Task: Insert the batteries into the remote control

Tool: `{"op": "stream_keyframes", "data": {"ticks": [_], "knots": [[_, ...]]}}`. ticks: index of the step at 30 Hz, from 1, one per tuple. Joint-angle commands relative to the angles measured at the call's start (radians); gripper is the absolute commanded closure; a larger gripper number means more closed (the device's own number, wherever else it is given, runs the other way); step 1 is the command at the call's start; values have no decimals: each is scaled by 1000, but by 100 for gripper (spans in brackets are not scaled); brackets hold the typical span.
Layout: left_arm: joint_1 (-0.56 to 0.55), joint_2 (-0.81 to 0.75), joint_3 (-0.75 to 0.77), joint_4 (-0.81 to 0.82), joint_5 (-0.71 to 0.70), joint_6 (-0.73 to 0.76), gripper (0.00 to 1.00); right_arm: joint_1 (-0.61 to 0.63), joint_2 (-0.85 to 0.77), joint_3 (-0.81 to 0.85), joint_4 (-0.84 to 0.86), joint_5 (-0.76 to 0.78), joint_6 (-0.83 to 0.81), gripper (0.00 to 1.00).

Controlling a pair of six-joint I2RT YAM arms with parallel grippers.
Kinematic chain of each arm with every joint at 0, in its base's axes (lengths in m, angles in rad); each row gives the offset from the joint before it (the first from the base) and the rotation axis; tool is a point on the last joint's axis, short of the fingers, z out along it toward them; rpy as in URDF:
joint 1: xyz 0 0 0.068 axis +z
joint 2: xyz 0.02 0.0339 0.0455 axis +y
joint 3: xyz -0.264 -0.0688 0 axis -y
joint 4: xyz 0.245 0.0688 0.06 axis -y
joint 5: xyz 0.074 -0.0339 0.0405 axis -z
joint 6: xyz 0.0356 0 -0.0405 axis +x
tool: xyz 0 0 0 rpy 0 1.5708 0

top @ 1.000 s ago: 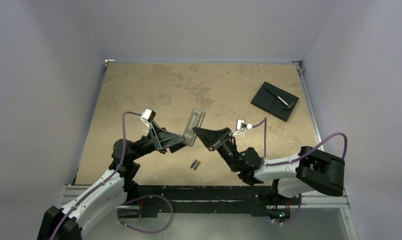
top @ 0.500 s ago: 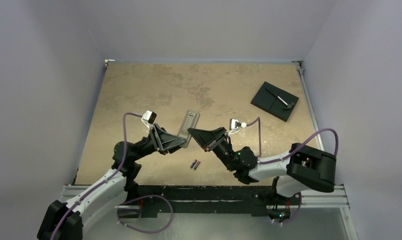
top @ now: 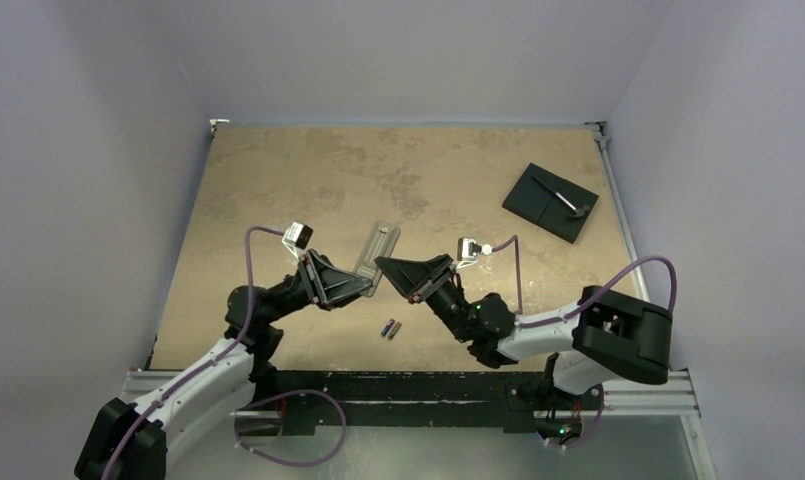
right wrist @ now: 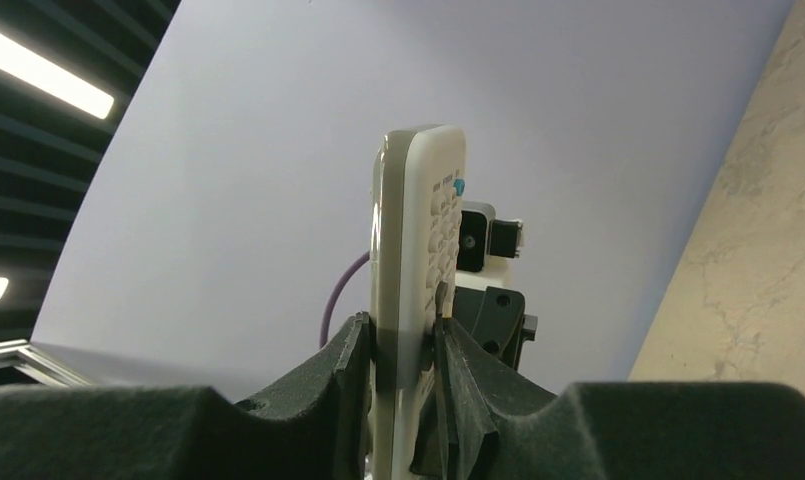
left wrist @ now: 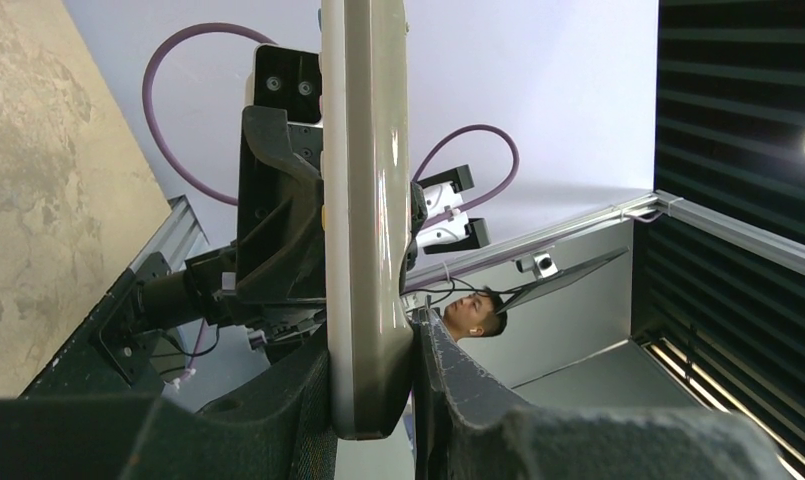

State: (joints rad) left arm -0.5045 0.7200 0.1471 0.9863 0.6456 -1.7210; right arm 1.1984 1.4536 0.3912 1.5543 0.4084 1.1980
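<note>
near two batteries (top: 390, 328), left gripper (left wrist: 371, 385) and right gripper (right wrist: 406, 352) clamp one remote control (top: 376, 250).

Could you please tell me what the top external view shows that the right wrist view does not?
Only the top external view shows the batteries lying side by side on the table and the black plate. Only the right wrist view shows the remote control's button face, with one blue button. Both show the remote control clamped in the right gripper, plus part of the left gripper.
</note>
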Motion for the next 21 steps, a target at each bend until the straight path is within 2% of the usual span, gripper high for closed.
{"op": "stream_keyframes", "data": {"ticks": [1,4,8,13,21], "knots": [[0,-8,4,161,-11,-29,100,-3,4,-35,273,-30,-3,63],[0,-5,4,164,-6,-27,100,-7,-18,-62,270,-50,-3,50],[0,-1,0,163,9,-18,100,-28,-65,-127,262,-68,-11,40],[0,20,8,163,48,2,100,-68,-162,-172,155,-130,-23,36],[0,11,24,85,83,55,100,-112,-397,-177,-176,-228,-159,32]]}}
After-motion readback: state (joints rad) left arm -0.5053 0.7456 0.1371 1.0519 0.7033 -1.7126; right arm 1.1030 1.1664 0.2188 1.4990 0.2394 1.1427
